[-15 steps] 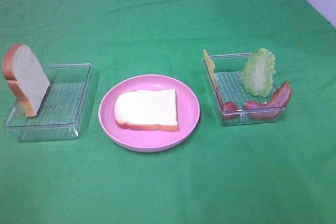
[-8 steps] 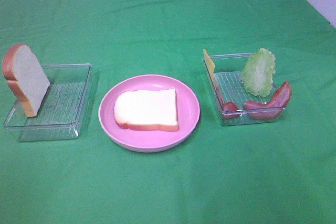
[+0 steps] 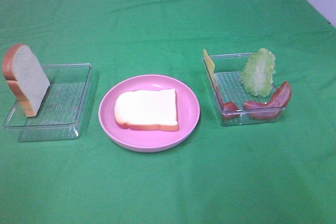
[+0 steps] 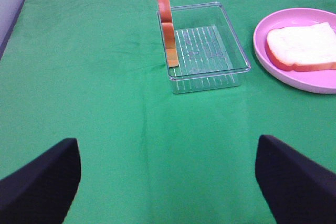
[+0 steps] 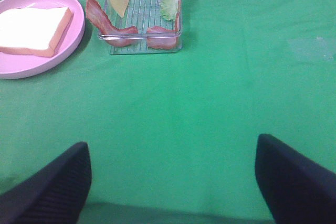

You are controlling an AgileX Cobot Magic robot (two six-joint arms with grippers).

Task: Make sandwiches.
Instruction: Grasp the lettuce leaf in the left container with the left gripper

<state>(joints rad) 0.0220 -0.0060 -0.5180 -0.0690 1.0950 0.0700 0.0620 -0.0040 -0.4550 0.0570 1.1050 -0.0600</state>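
Exterior high view: we see a plate (image 3: 105,121) near the middle of the table (image 3: 168,14), and a bread slice (image 3: 147,109) lies flat on it with nothing stacked on top. A left tray (image 3: 68,85) sits just beside the plate, toward the table's left edge. A second bread slice (image 3: 29,80) stands on its edge in it, tilted against the tray's outer wall. A right tray (image 3: 231,85) sits on the plate's other side, toward the table's right edge. In it the cheese (image 3: 209,64) stands up at the far corner nearest the plate. The lettuce leaf (image 3: 259,72) stands upright by the far outer wall. The bacon strips (image 3: 273,100) lie along the near wall, one of them draped over the near outer corner.

In the wrist views we find the left gripper (image 4: 165,145) and the right gripper (image 5: 172,142) both spread wide above bare table, pinching nothing. Each is well apart from its tray.
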